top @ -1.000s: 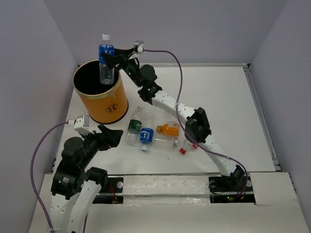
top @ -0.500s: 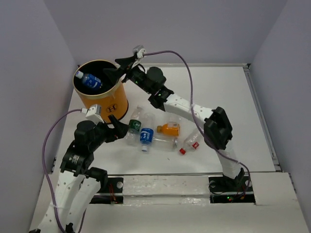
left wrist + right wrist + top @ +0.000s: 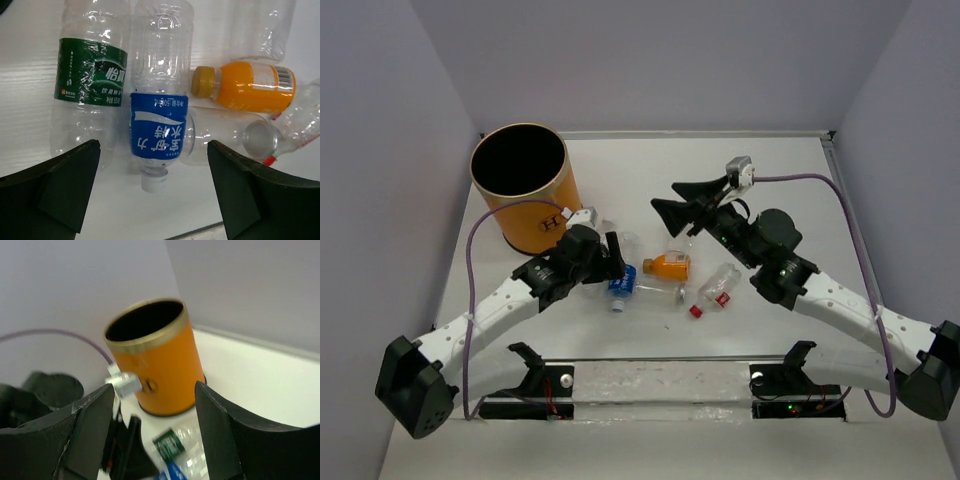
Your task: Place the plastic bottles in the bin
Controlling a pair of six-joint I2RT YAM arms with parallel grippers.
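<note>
Spread wide and gripping nothing, the fingers (image 3: 60, 190) of my left gripper (image 3: 610, 255) frame a huddle of bottles lying on the white table (image 3: 790, 190). Only the fingers' dark, matte inner faces show in the wrist view, cut off by the lower edge.

Between them lies a clear ribbed plastic bottle with a blue label (image 3: 159, 130), its white cap towards my palm. Against its left side is a crinkled clear bottle with a green label (image 3: 90, 75). The lower end of that one is hidden behind my finger, and from above my arm covers most of it. To the right, a small smooth bottle of orange drink with a yellow cap (image 3: 250, 92) lies crosswise, cap just beside the blue-labelled one. Below it a bare clear bottle (image 3: 220, 135) also lies crosswise, one end tucked behind the blue label. Another clear bottle (image 3: 260, 25) is cut off by the top edge. A crumpled bottle with a red-and-white label (image 3: 717, 290) shows only in part at the wrist view's right edge.

My right gripper (image 3: 668, 200) hangs above the table beyond the heap, its fingers (image 3: 80, 440) parted and empty. Between them I see the tall orange cylindrical bin with a gold rim (image 3: 167, 365), upright near the far left corner, a little way left of the bottles. Its black inside is too dark to make out any contents.
</note>
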